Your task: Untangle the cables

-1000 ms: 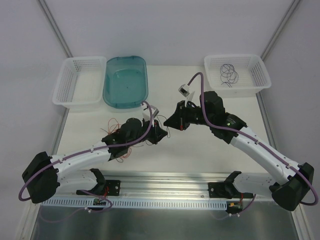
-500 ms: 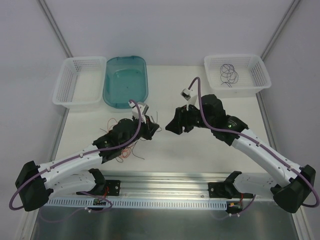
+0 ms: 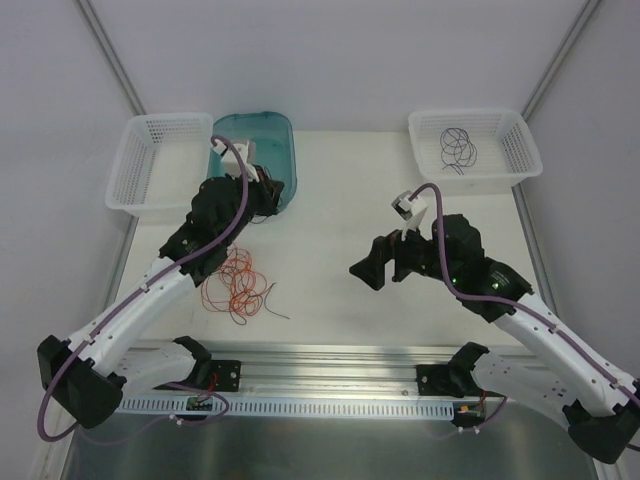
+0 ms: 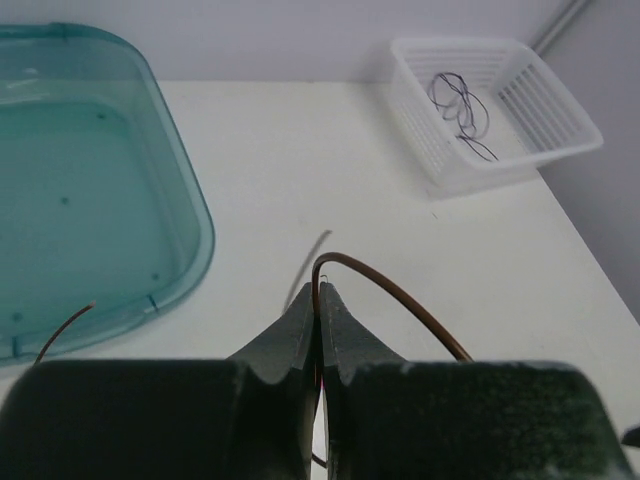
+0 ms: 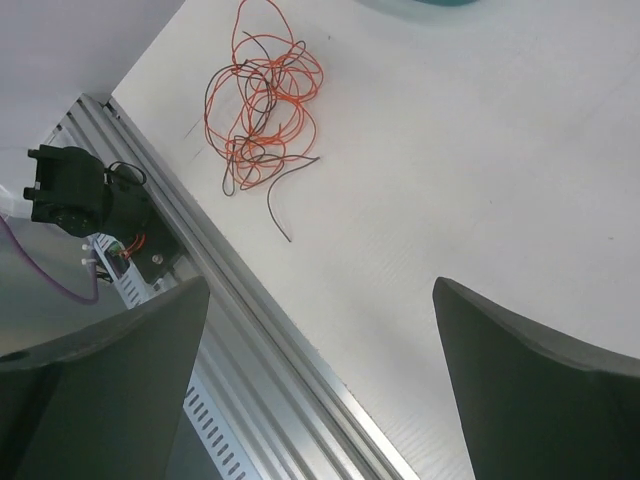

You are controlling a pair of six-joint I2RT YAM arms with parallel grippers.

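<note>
L end effector [image 3: 268, 192] at near rim of teal tray [image 3: 275, 138]; R end effector [image 3: 360, 270] over surface [image 3: 330, 205] centre, well apart; cables [image 3: 238, 285], orange-red, tangled beside L arm [image 3: 150, 295]; dark ones in R basket [image 3: 528, 150].

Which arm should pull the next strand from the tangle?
Probably right: right fingers open and empty, tangle in view; left fingers are shut on a wire by the teal tub.

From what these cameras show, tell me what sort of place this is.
Probably a robot lab test cell: a left arm and right arm bolted to an aluminium rail, a white table inside plain panels, and a sorting basket near tangled cables.
</note>
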